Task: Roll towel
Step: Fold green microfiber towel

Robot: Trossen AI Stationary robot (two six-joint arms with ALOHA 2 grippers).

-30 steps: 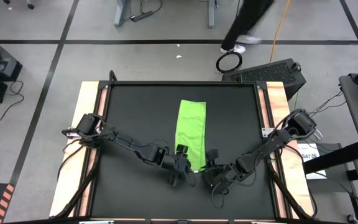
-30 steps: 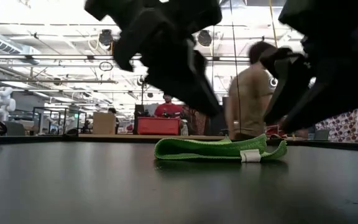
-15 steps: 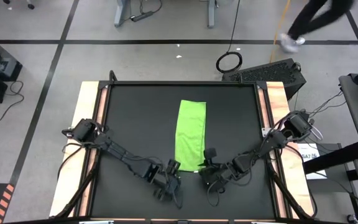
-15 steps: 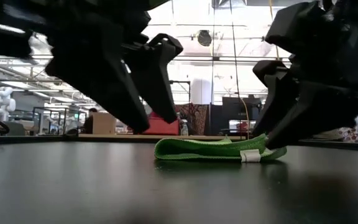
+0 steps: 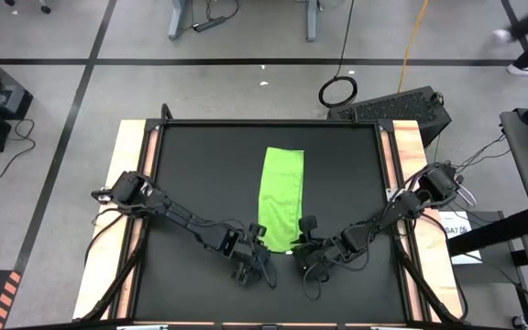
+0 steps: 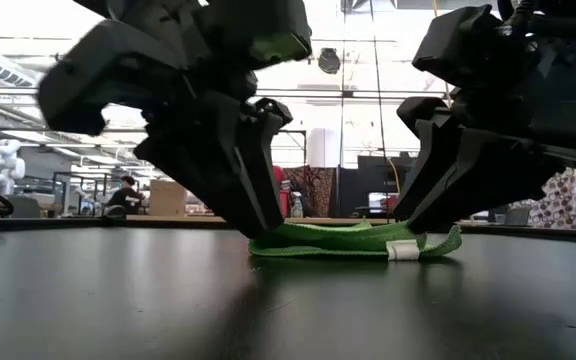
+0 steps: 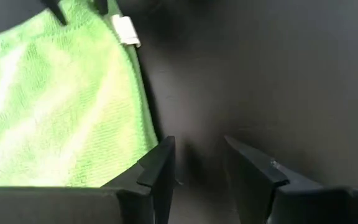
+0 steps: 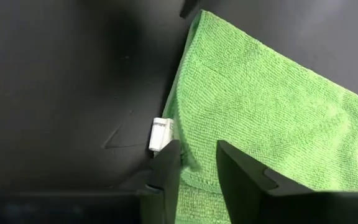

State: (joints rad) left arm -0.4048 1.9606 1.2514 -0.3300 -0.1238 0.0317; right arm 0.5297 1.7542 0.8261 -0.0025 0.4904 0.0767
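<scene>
The lime-green towel [image 5: 280, 194] lies flat as a long strip on the black table [image 5: 191, 165], one short end toward the near edge. A white tag [image 8: 159, 135] sits at its near right corner. My left gripper [image 5: 257, 242] is down at the near left corner, open. One fingertip [image 7: 160, 163] is at the towel's edge and the other on bare table. My right gripper [image 5: 302, 240] is down at the near right corner, open. Its fingers stand on either side of the towel's near edge [image 8: 197, 169], beside the tag. My left gripper slants down from the near left, and one fingertip [image 6: 256, 222] meets the towel's near left corner [image 7: 143, 144]. I cannot tell whether it presses the cloth. My right gripper slants down from the near right over the near right corner [image 8: 191, 155]. One finger [image 8: 238, 167] is over the cloth and one beside the tag; whether they touch it I cannot tell.
Bare black table lies to the left, right and far side of the towel. Wooden rails [image 5: 134, 156] run along both sides. Off the table at the back right are a black case [image 5: 397, 105] and a cable ring [image 5: 337, 90]; a person's feet [image 5: 521, 50] are beyond.
My left gripper first drew back toward the table's near edge, then came forward and down to the towel's near left corner. The towel has not moved.
</scene>
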